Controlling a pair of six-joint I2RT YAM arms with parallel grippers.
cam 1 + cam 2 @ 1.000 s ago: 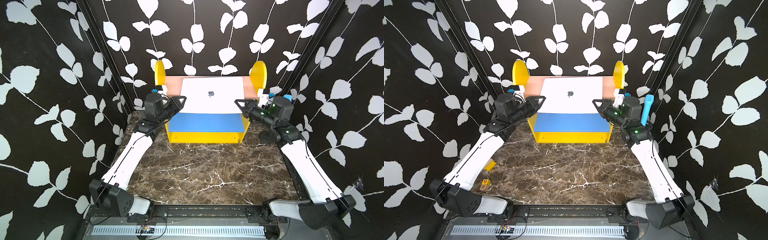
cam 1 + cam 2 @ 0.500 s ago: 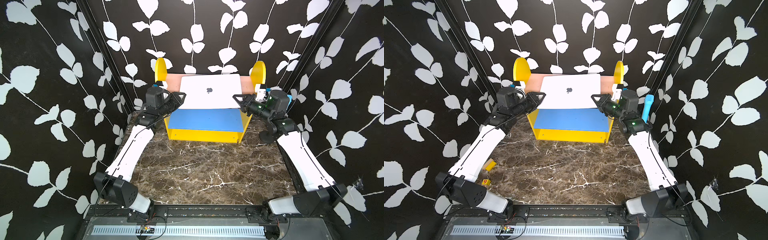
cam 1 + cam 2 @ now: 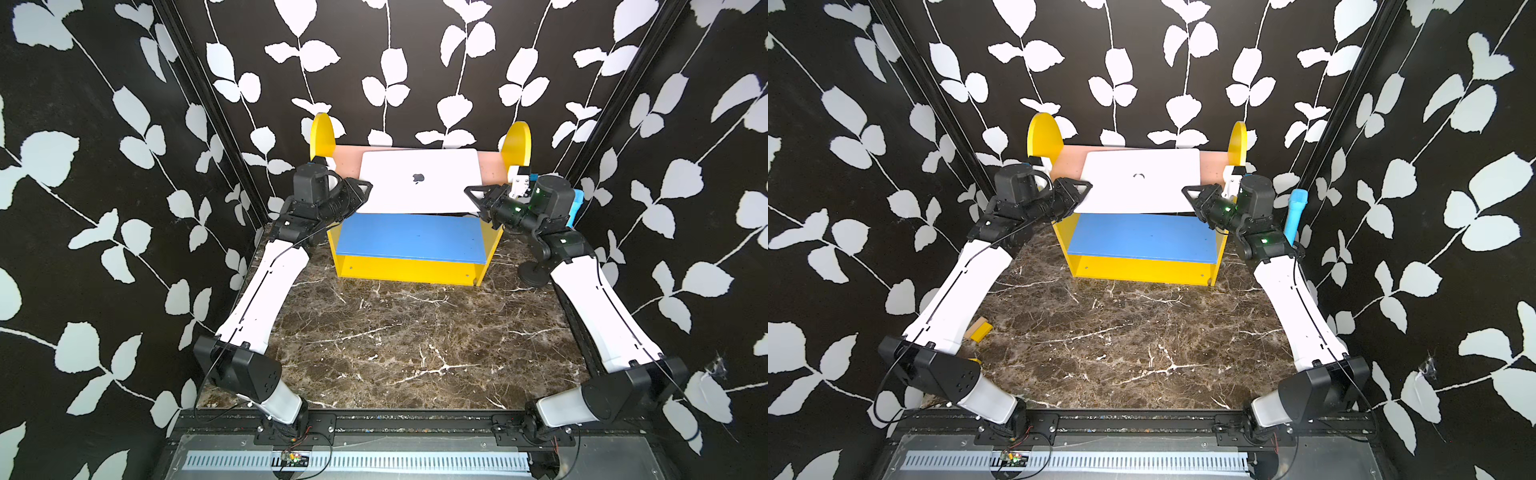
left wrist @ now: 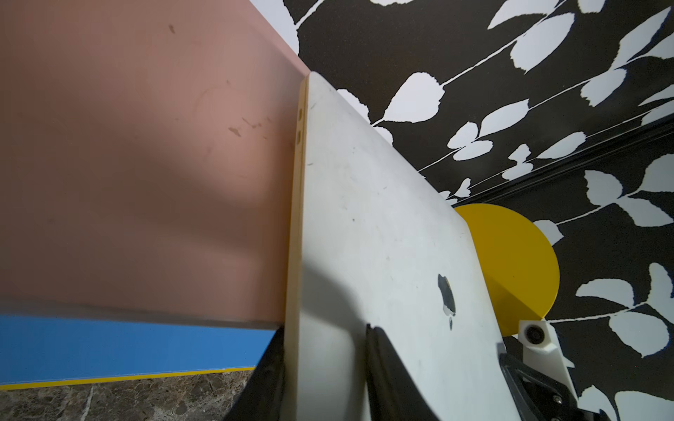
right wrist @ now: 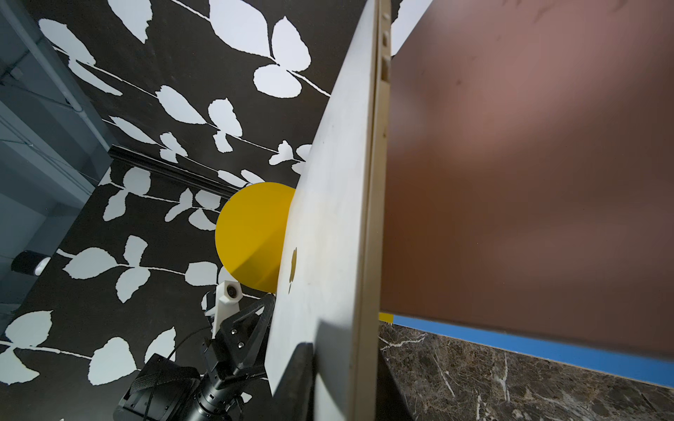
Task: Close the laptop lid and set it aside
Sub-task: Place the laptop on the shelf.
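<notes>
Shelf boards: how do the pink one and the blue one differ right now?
The pink board is the upper, rear one; the blue board sits lower and further forward. In both top views the closed laptop hides most of the pink board, while the blue board has nothing on it. Both span between the yellow side panels.

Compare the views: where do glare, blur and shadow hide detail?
In a top view, glare bleaches the silver-white laptop, nearly erasing its logo; in the left wrist view, a soft shadow darkens it at the left claw; in the right wrist view, the near pale pink shelf board is blurred.
</notes>
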